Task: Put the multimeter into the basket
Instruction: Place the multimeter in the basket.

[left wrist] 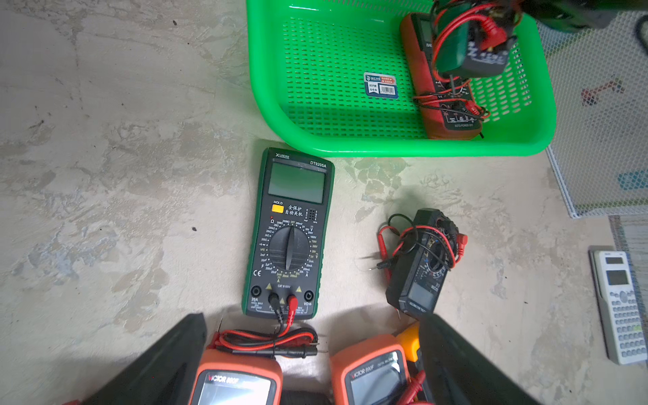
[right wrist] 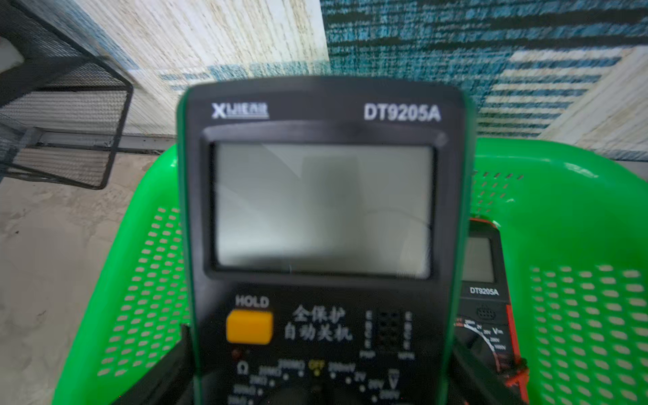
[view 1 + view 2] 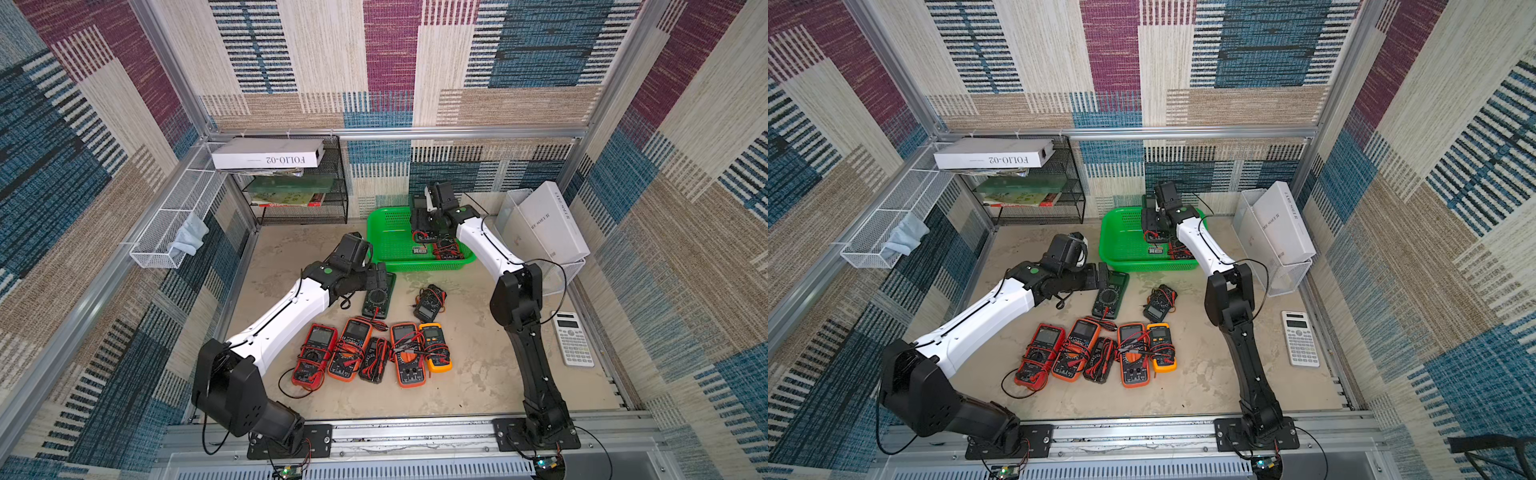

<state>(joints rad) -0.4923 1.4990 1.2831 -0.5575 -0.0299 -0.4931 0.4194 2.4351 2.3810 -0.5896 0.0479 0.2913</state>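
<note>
Two hazards from here. Left fingers [image 1: 168, 357] gape wide and empty over a twin meter [image 1: 287, 235] on the table [image 1: 105, 175]. Right fingers [image 2: 164, 375] grip the multimeter [image 2: 322, 210] by its sides, above the basket [image 1: 350, 147] at the table's 12 o'clock. Dropped now, it would likely land on the red meter [image 1: 456, 121] in the basket's 4 o'clock corner, tangling leads [image 1: 492, 31], or settle tilted on it.

Bright, even light fills both top views, leaving only soft, faint shadows on the mottled beige worktop [image 3: 478, 386]. Wide-angle distortion bows the aluminium frame rails [image 3: 399, 134] toward the edges. The right wrist view is soft: the black, green-edged multimeter [image 2: 322, 228] near the lens is blurred, its grey screen faintly reflective. The left wrist view is sharp.
</note>
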